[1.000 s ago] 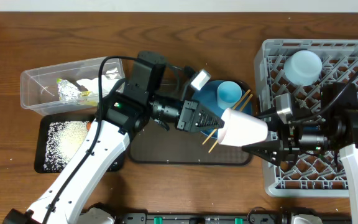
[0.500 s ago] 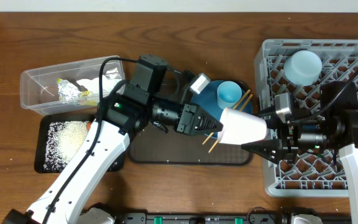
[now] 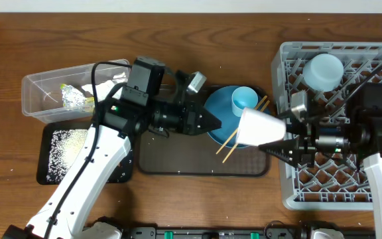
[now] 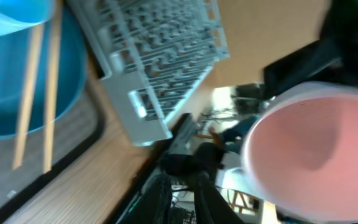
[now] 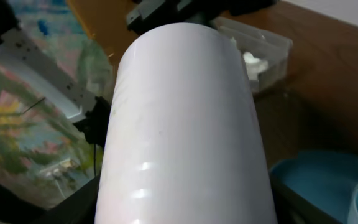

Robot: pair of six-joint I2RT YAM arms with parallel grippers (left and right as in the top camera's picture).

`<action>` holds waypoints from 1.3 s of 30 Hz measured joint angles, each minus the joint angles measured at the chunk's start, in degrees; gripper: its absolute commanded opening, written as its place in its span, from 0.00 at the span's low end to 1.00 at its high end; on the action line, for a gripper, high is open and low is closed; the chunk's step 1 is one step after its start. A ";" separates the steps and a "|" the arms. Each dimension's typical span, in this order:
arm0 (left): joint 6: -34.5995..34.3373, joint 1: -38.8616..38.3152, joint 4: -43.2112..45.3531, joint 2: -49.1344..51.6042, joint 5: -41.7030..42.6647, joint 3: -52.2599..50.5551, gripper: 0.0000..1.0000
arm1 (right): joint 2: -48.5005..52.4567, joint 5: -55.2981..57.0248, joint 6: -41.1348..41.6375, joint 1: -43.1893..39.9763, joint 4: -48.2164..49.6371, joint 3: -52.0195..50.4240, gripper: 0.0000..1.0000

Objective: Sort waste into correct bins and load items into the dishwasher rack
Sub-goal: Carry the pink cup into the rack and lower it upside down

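Wooden tabletop [image 3: 197, 40] lies under both arms; in the right wrist view the small white cup [image 5: 185, 124] fills the frame and hides the fingers, and the left wrist view is blurred. Overhead, the right gripper [image 3: 280, 138] pinches the cup in the air between the large blue plate [image 3: 221, 109] and the dishwasher rack [image 3: 290, 192], while the left gripper [image 3: 212, 121] jaws are slightly open. Since 1 second ago, the left gripper has drawn back left, off the cup.

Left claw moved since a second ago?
Yes. The left claw backed leftward, away from the dishwasher rack, and now sits clear of the white cup.
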 measured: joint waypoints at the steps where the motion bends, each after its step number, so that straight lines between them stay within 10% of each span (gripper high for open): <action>1: 0.00 0.13 -0.76 0.00 -1.16 -0.02 0.17 | 0.00 0.94 1.73 -0.39 0.96 0.00 0.43; 19: 0.02 0.31 -12.04 0.00 -22.77 -0.04 0.17 | 0.00 49.18 49.00 -0.44 9.60 0.00 0.33; 39: 0.17 0.31 -17.27 0.00 -36.94 -0.04 0.31 | 0.24 73.90 60.89 -1.60 -1.20 3.43 0.30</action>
